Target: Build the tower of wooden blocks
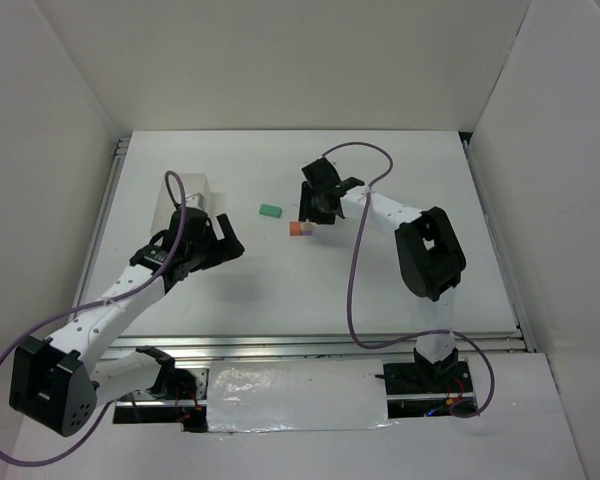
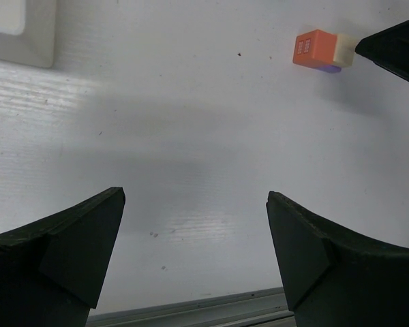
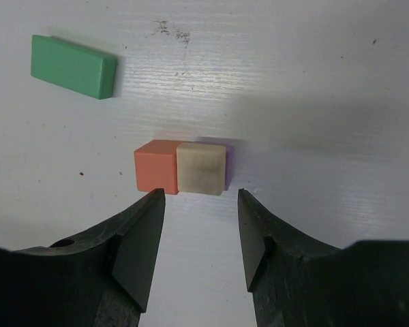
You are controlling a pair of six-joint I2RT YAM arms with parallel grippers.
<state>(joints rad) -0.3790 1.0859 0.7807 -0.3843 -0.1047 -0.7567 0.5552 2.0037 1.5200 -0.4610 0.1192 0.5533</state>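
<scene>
Right pincer (image 3: 201,197): jaws parted, nothing clamped. Block tower (image 3: 179,170) is found just ahead of the tips: orange block (image 3: 155,167) touching pale block (image 3: 201,168), purple block (image 3: 228,162) glimpsed beneath. Release is judged in hand; green block (image 3: 73,66), farther ahead-left, is to be fetched next.

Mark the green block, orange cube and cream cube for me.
green block (image 3: 73,66), right wrist view, centre of visible surface.
orange cube (image 3: 156,167), right wrist view, centre of visible surface.
cream cube (image 3: 201,168), right wrist view, centre of visible surface.
</scene>
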